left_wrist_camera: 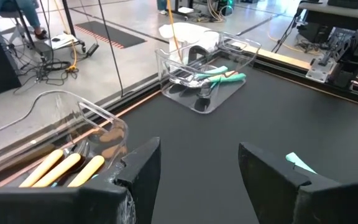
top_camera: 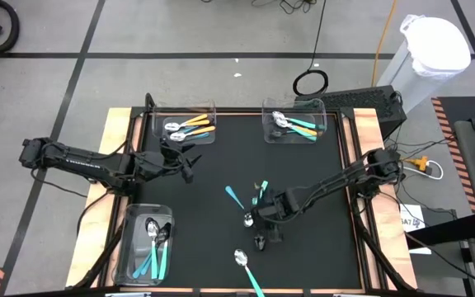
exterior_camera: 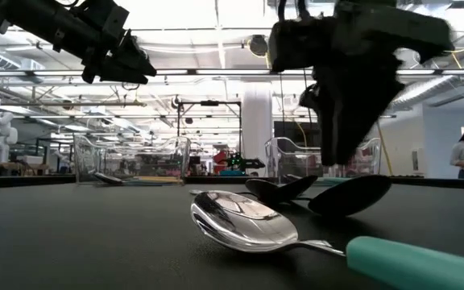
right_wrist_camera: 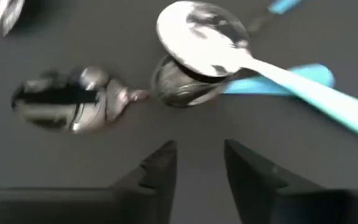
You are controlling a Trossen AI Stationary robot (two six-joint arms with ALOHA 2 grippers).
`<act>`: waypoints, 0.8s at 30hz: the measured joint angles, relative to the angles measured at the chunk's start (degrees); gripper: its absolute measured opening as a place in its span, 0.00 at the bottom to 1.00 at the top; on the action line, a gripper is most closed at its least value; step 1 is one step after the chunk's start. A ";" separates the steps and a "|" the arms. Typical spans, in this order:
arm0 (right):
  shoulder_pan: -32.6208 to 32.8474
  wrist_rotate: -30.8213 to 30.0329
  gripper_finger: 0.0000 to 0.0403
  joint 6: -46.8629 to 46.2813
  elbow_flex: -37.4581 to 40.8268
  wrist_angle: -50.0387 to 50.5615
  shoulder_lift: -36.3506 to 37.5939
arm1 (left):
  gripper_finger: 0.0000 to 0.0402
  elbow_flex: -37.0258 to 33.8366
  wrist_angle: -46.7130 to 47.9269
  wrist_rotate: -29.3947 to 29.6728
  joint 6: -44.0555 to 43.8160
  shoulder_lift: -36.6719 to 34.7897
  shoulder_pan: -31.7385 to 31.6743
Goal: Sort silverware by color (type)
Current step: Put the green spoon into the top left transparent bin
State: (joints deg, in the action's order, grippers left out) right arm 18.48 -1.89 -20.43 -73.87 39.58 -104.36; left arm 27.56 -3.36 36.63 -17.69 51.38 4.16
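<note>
We are seeing the right claw (right_wrist_camera: 199,163) hanging spread just over crossed spoons (right_wrist_camera: 210,50) mid-worktop (top_camera: 221,165); the overhead view is showing the left claw (top_camera: 190,165), spread, beside the orange-spoon bin (top_camera: 185,125).

Bright ceiling lights – glare on spoon bowl (exterior_camera: 244,221); right wrist view blurred.

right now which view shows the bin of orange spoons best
The high view: the bin of orange spoons shows whole, from above, by the left pincer. The left wrist view catches only its corner and handles. In the low view it is distant; the right wrist view misses it.
</note>
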 joint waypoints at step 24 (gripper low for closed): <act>-1.22 -12.93 0.46 37.78 -3.90 -4.75 -4.81 | 0.53 -0.01 0.37 1.17 -0.01 2.42 -0.02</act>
State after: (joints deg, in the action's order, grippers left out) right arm 17.26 -14.82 17.35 -77.76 34.83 -109.16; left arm 27.55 -2.99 37.80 -17.70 53.80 4.15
